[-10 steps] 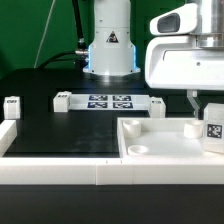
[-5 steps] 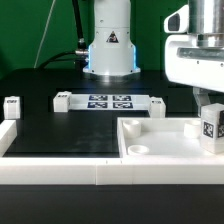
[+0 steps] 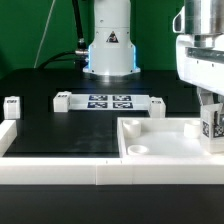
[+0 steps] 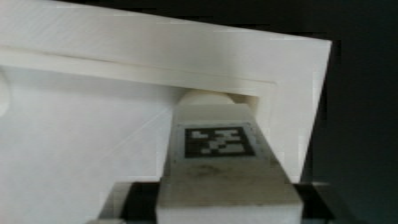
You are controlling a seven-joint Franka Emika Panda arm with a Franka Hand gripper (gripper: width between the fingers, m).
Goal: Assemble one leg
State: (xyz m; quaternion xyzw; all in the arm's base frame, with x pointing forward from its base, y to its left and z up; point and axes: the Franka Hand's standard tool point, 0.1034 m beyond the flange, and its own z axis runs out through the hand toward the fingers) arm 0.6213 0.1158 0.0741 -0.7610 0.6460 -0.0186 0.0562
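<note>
Over the last second the gripper [image 3: 211, 112] has been turned in place, and the leg [image 3: 213, 127] with it. The leg is now seen at the exterior view's right edge, in the right corner of the white rimmed panel [image 3: 160, 158]. It is clamped between the closed fingers. From this it is judged that the leg is being screwed into a corner mounting point, with seating not yet done. The leg's long axis is held upright, its lower end pointing at the panel and its tagged face turned toward the exterior camera.
</note>
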